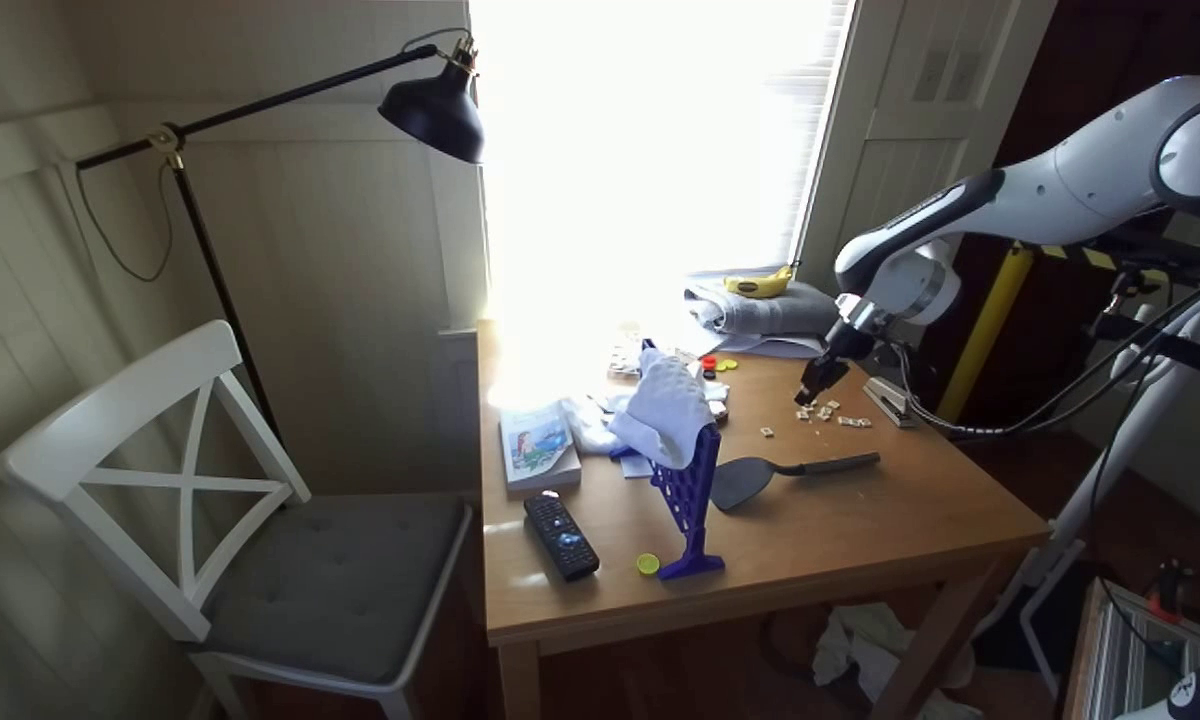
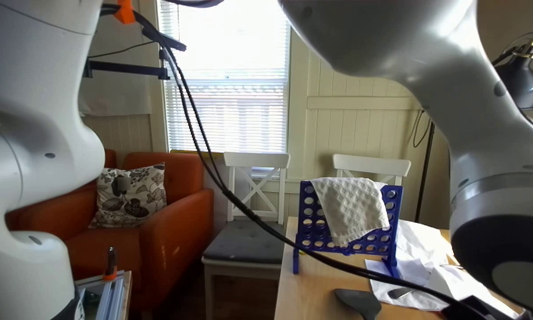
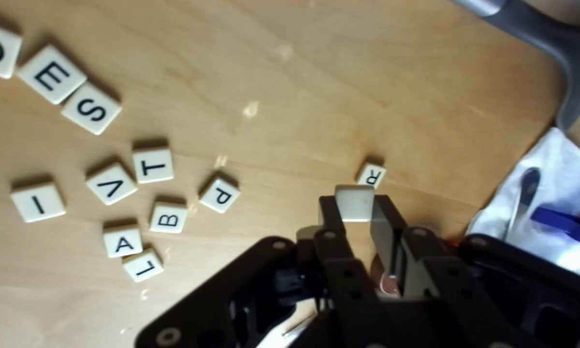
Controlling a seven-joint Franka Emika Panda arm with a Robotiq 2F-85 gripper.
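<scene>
My gripper (image 3: 354,209) is shut on a small pale letter tile (image 3: 355,202), held between the fingertips with a blank face toward the wrist camera. A tile marked R (image 3: 373,173) lies just beyond the held tile and is partly hidden by it. A P tile (image 3: 219,195) lies to the left on the wooden table. Further left are a B tile (image 3: 168,218), a T tile (image 3: 153,165), an S tile (image 3: 92,108) and several others. In an exterior view the gripper (image 1: 803,396) points down close over the scattered tiles (image 1: 824,412).
A dark spatula (image 1: 745,482) lies in front of the tiles. A blue upright grid rack (image 1: 695,490) carries a white cloth (image 2: 351,206). A stapler (image 1: 890,402), a remote (image 1: 561,536) and a book (image 1: 538,445) are on the table. A banana rests on a folded grey towel (image 1: 775,310).
</scene>
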